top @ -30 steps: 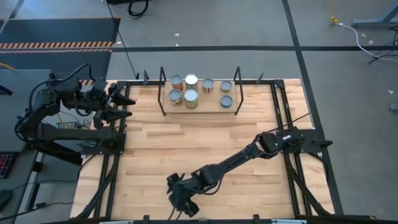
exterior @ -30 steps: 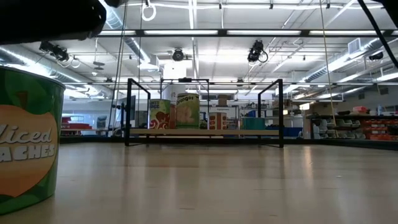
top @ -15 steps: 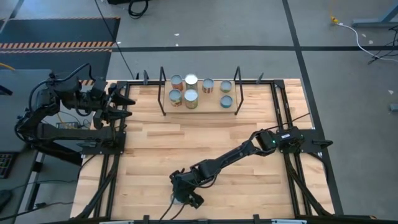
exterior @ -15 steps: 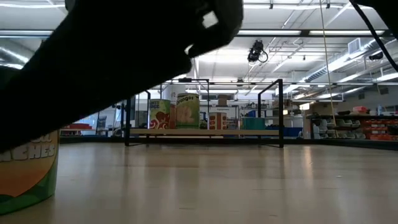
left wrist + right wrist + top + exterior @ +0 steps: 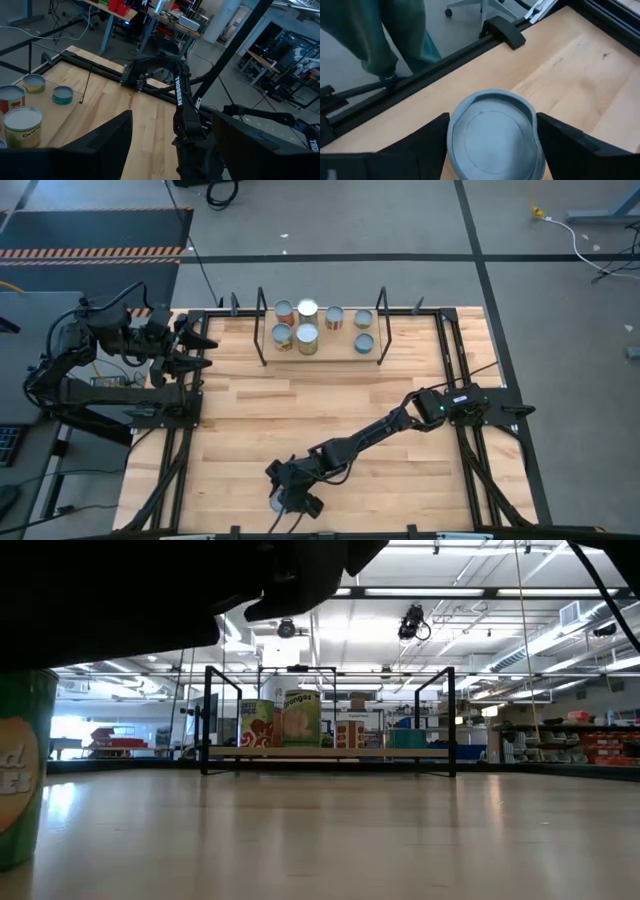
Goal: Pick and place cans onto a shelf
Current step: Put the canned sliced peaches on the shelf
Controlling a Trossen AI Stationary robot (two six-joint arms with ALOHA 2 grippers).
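Note:
A can with a grey top and a green and orange peach label stands at the table's near edge, seen in the right wrist view (image 5: pixel 492 135), the high view (image 5: pixel 277 502) and the low view (image 5: pixel 20 770). My right gripper (image 5: pixel 290 498) is down over it, one finger on each side (image 5: pixel 492 120). Several other cans (image 5: pixel 307 325) stand upright on the light-wood shelf (image 5: pixel 330 352) between black rod uprights at the far edge. My left gripper (image 5: pixel 203 345) waits open and empty at the table's far left (image 5: pixel 172 150). My right gripper has the can between its two fingers, which meet opposite sides of the can just below the rim (image 5: pixel 451 137). The fingers come from above, slanting down. The can stands upright, and its base (image 5: pixel 15 862) seems to be on the table.
The black frame rail (image 5: pixel 445 55) runs along the near edge just beyond the can, and a person's legs (image 5: pixel 385 35) stand past it. Bare wooden tabletop (image 5: pixel 330 400) lies between the can and the shelf.
My right gripper has come down over the can. The can has slid a short way toward the left edge, staying upright.

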